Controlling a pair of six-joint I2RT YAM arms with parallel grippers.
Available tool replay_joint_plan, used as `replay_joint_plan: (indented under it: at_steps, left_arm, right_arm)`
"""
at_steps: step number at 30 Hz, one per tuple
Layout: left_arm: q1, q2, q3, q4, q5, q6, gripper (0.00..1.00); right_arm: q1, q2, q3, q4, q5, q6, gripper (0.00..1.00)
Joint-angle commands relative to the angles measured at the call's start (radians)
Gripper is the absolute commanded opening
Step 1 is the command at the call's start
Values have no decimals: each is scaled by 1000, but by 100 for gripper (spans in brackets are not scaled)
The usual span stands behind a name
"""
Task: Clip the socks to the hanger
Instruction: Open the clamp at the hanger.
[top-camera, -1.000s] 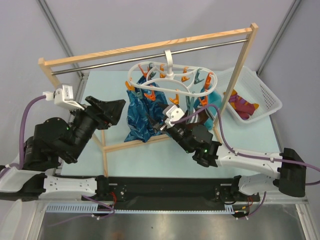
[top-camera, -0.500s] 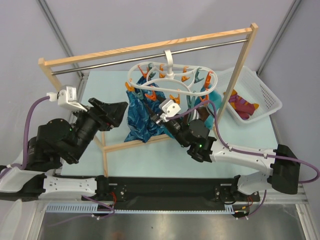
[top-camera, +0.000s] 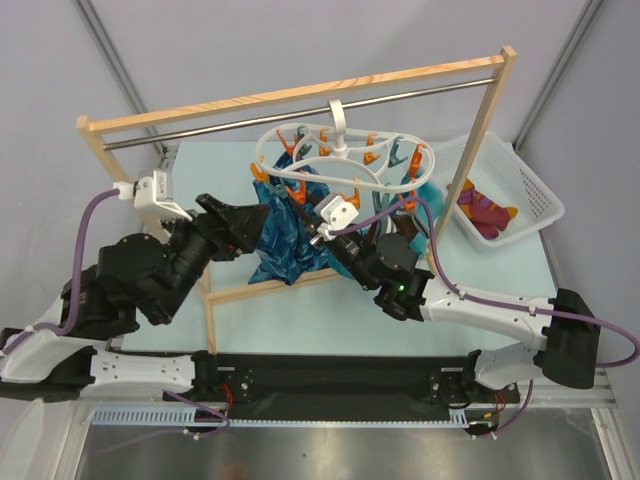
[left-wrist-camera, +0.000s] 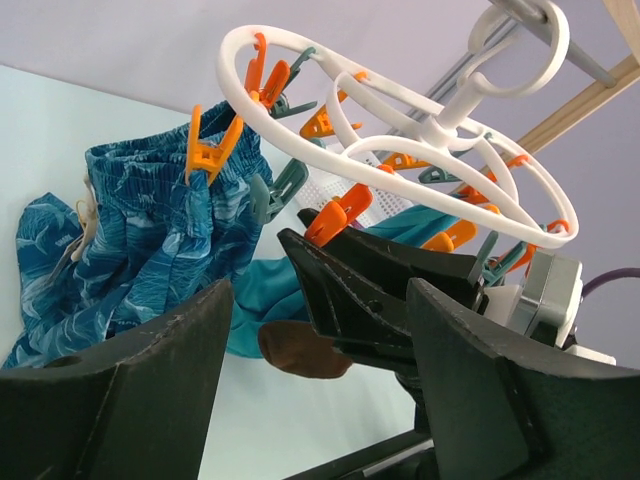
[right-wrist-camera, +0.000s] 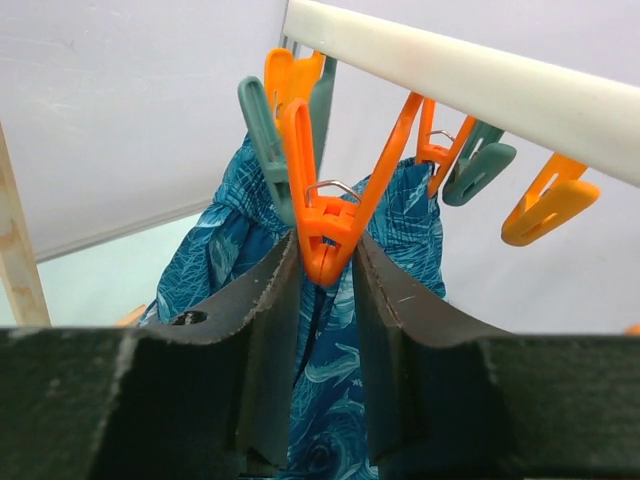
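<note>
Hanging by its hook from the metal bar (top-camera: 250, 125) of the wooden rack, the hanger (top-camera: 337, 128) carries a blue patterned cloth (top-camera: 280, 240) on its clips at 9 o'clock. The right pincer (right-wrist-camera: 325, 270) is clenched on one orange clip (right-wrist-camera: 325, 225), one finger on each side of its lower jaw end. The left pincer (top-camera: 245, 225) stands released and empty at 9 o'clock of the hanger, pointing toward it. A dark brown sock (left-wrist-camera: 300, 350) shows just below the right pincer; contact cannot be determined. A striped sock (top-camera: 485, 212) lies in the white basket (top-camera: 530, 185) at 3 o'clock on the table (top-camera: 300, 300).
</note>
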Motion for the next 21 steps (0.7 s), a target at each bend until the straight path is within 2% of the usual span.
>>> replay_joint_plan:
  at_steps: [1,5,12,21]
  left_arm:
    - [12,40,36,5,-3,-29,76]
    - [39,83,58,2,25,-26,76]
    - [134,181,130,-25,91,-10,74]
    - [153,301,236,-88,88,-36,71]
  right_arm:
    - [0,0,57,-5,-16,12,31]
    - [0,-12,59,-14,-11,13,23]
    - [-6,-29,65,-51,-7,19,0]
    - [-10,-38,71,-71,19,10,0]
